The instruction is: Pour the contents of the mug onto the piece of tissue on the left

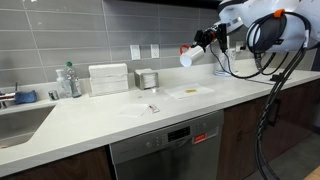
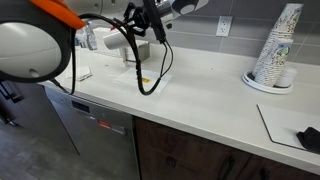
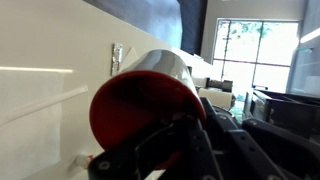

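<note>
Canister (image 1: 148, 78) on counter (image 1: 100, 125) as landmark: ribbed box (image 1: 108, 78) just left of it, bottle (image 1: 68, 80) further left, piece of tissue (image 1: 190, 91) flat on counter to its right, mug (image 1: 187, 57) in air above that tissue, dishwasher (image 1: 165, 150) below, in front.

Tipped mug (image 1: 187, 57) aloft over the piece of tissue (image 1: 200, 93).

Small, white, red-trimmed; clamped in the claw (image 1: 203, 42), tilted far over towards its side, well above the table (image 1: 100, 125) and roughly over the sheet. In the wrist view, seen close up as a round red end (image 3: 140, 110) with a pale, shiny body behind it, pinched between dark fingers (image 3: 190, 150). Thin, flat, white and rectangular, spread out on the table under the mug. Contents (image 1: 191, 91): a single tiny yellow-orange bit, faint, lying near the middle of the sheet.
</note>
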Robot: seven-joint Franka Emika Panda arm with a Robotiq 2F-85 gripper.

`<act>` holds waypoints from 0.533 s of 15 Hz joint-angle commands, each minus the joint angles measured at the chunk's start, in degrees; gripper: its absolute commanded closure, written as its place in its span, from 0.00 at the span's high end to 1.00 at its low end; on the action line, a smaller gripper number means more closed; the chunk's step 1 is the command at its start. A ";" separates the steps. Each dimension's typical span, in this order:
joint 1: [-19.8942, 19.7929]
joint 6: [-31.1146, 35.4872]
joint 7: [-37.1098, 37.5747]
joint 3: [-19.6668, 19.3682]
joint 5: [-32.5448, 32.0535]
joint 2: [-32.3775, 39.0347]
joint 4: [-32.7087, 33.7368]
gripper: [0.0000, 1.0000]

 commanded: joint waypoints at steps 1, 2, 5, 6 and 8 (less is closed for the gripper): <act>0.96 4.87 -5.54 -0.33 -9.08 -3.18 0.03 0.02; 1.04 6.68 -6.69 0.02 -11.24 -3.63 0.05 0.02; 0.72 12.18 -7.31 1.99 -15.06 -4.09 0.06 0.02; 0.55 14.12 -7.26 2.66 -15.80 -4.04 0.07 0.02; 0.39 17.32 -7.50 3.45 -17.35 -3.94 0.06 0.02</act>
